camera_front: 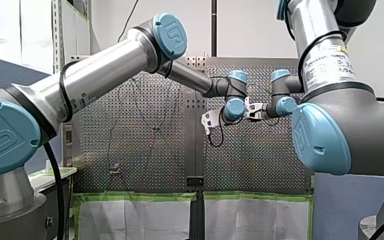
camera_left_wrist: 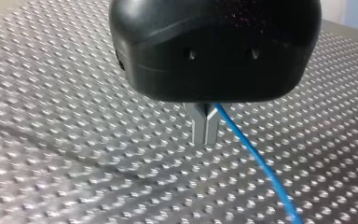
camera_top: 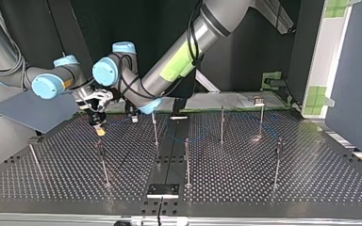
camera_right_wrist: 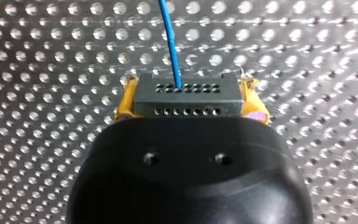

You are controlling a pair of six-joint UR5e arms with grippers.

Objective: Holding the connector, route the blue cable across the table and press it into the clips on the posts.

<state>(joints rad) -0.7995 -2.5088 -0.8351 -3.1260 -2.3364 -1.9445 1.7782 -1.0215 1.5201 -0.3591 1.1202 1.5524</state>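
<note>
In the right wrist view my right gripper [camera_right_wrist: 189, 103] is shut on the dark grey connector [camera_right_wrist: 189, 93], with a yellow pad on each side. The blue cable [camera_right_wrist: 170, 42] leaves the connector and runs ahead over the perforated table. In the left wrist view my left gripper [camera_left_wrist: 205, 126] has its metal fingers shut on the blue cable [camera_left_wrist: 256, 161], which trails off low over the table. In the top view the right gripper [camera_top: 99, 128] and left gripper [camera_top: 133, 117] hang close together at the back left, and a faint stretch of cable [camera_top: 179, 136] loops on the table.
Several thin upright posts stand on the table in the top view, among them one [camera_top: 155, 127] beside the grippers, one [camera_top: 187, 162] at the middle front and one [camera_top: 222, 125] further right. A dark plate [camera_top: 163, 189] lies at the front edge.
</note>
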